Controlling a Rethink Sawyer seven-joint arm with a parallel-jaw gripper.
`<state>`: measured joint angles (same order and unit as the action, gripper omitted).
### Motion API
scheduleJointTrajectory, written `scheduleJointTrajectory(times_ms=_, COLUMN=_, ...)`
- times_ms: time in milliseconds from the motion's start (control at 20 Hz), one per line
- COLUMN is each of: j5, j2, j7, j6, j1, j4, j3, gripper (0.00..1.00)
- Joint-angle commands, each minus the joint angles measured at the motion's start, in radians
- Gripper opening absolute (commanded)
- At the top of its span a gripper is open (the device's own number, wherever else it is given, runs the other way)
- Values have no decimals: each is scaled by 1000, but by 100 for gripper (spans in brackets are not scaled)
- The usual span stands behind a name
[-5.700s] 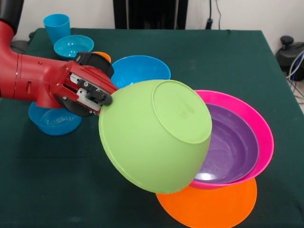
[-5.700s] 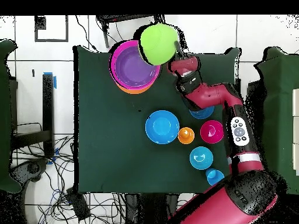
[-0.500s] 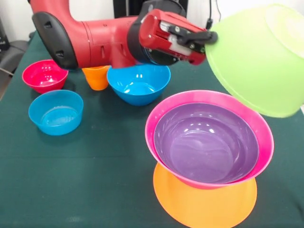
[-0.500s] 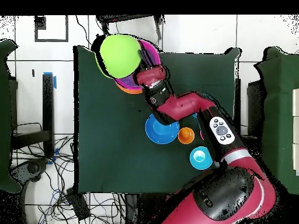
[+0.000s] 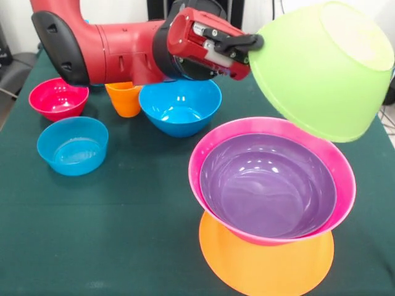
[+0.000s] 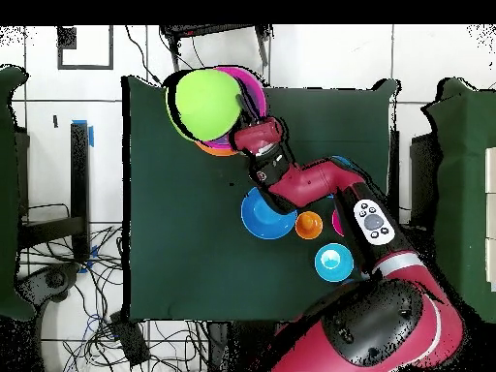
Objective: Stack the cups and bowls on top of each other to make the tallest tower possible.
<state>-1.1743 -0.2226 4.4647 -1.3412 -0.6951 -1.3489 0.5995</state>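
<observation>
Gripping the rim of the green bowl (image 5: 321, 68), the gripper (image 5: 250, 44) is being seen clamped on that rim at its left edge in the front view. The green bowl is being held bottom-up and tilted in the air, above and partly over the far right side of the tower (image 5: 271, 203). The tower is being formed by the purple bowl (image 5: 268, 185) nested in the pink bowl (image 5: 339, 166), both carried on the inverted orange bowl (image 5: 265, 265) near the table's front edge. On the green table (image 5: 123, 234), the large blue bowl (image 5: 180, 108), the orange cup (image 5: 124, 98), the red bowl (image 5: 57, 98) and a small light blue bowl (image 5: 73, 145) are being left standing apart from the tower.
</observation>
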Motion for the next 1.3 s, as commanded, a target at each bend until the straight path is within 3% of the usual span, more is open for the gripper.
scheduleJointTrajectory(times_ms=50, j5=-129, j2=116, j7=-18, j6=15, j1=19, j4=133, j3=-81, gripper=0)
scheduleJointTrajectory(times_ms=400, j5=-183, j2=165, j7=48, j6=12, j1=18, j4=232, j3=-87, gripper=0)
scheduleJointTrajectory(times_ms=1050, j5=-172, j2=95, j7=59, j6=6, j1=-6, j4=161, j3=-103, gripper=0)
scheduleJointTrajectory(times_ms=1300, j5=-167, j2=99, j7=70, j6=29, j1=1, j4=189, j3=-98, gripper=0)
